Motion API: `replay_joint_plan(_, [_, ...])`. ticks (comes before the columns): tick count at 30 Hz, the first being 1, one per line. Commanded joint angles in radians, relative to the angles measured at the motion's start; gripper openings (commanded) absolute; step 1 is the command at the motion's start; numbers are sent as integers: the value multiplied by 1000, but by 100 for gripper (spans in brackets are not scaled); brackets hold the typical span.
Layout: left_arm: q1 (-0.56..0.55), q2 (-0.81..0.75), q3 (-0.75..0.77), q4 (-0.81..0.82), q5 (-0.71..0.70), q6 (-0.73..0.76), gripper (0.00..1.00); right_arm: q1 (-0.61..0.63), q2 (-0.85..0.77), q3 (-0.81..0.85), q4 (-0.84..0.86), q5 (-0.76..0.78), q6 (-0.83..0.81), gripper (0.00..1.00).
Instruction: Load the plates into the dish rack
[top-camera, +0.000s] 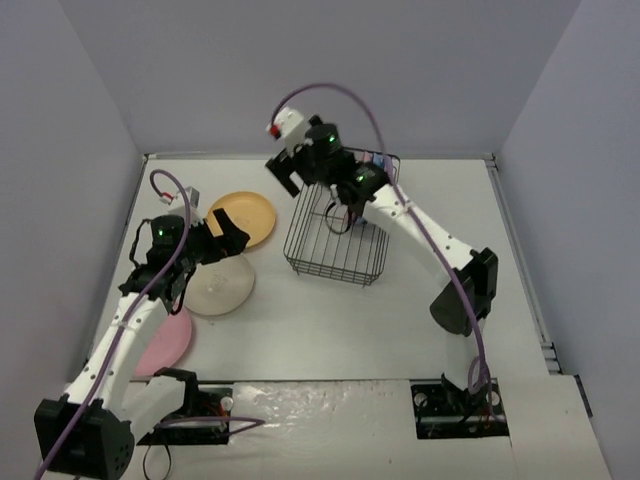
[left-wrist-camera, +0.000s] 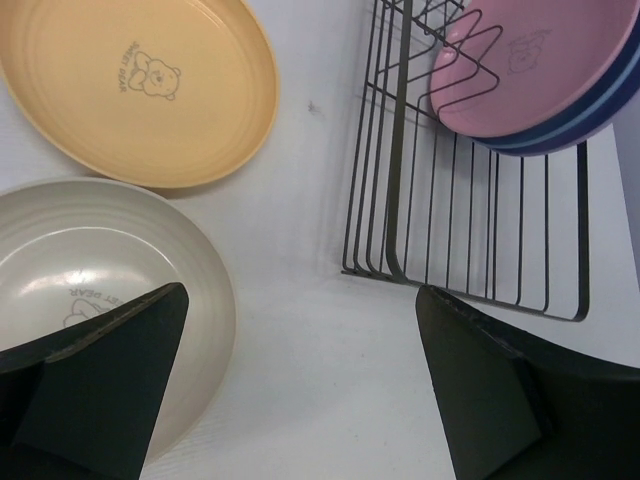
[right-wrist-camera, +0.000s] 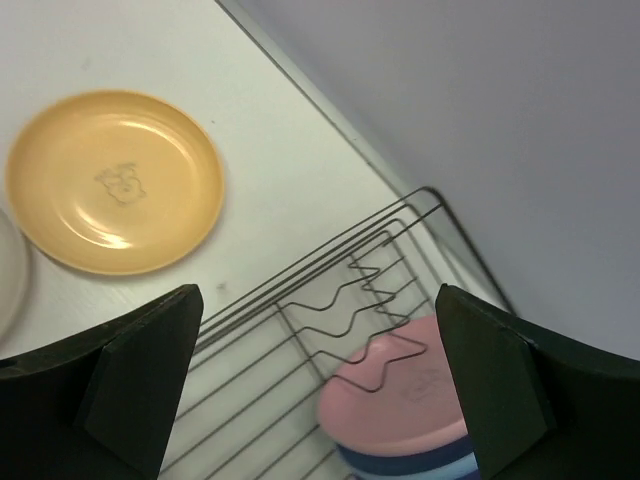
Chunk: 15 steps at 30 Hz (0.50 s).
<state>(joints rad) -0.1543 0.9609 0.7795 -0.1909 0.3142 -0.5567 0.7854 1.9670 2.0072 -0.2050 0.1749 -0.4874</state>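
The left tool (left-wrist-camera: 300, 295) hung wide open and empty, well above the bench (left-wrist-camera: 300, 200). One of its fingers was over the rim of the cream plate (left-wrist-camera: 90, 250) and the other stood over bare bench just short of the dish rack (top-camera: 330, 265). So the cream plate lay slightly to one side of the tool's centre, not squarely between the fingers. A grasp on its rim would probably call for a short sideways shift toward the plate.

The yellow-orange plate (left-wrist-camera: 140, 90) sat flat just beyond the cream one. The loose pink plate (top-camera: 165, 345) lay nearer the arm's base, partly hidden under the arm. All three loose plates were on the left side of the bench, so the left arm was clearly the nearer one.

The right tool (right-wrist-camera: 318, 295), equally wide open and holding nothing, hovered above the rack's far end. The racked pink plate (right-wrist-camera: 400, 400) leaned there against a blue plate (right-wrist-camera: 400, 468) behind it. The rack's long axis ran away from the arm bases, and its near tines looked free. The rack lay to the right of the cream plate, close by.
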Motion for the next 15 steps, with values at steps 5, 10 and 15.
replay_joint_plan(5, [75,194,223,-103,-149,60,97,-338,-308,-370,338,-676,893,100])
replay_joint_plan(10, [259,409,320,-96,-86,70,97,-369,-554,-604,376,-439,874,100])
replay_joint_plan(15, [306,592,415,-72,-50,123,97,-411,-729,-781,367,-287,917,100])
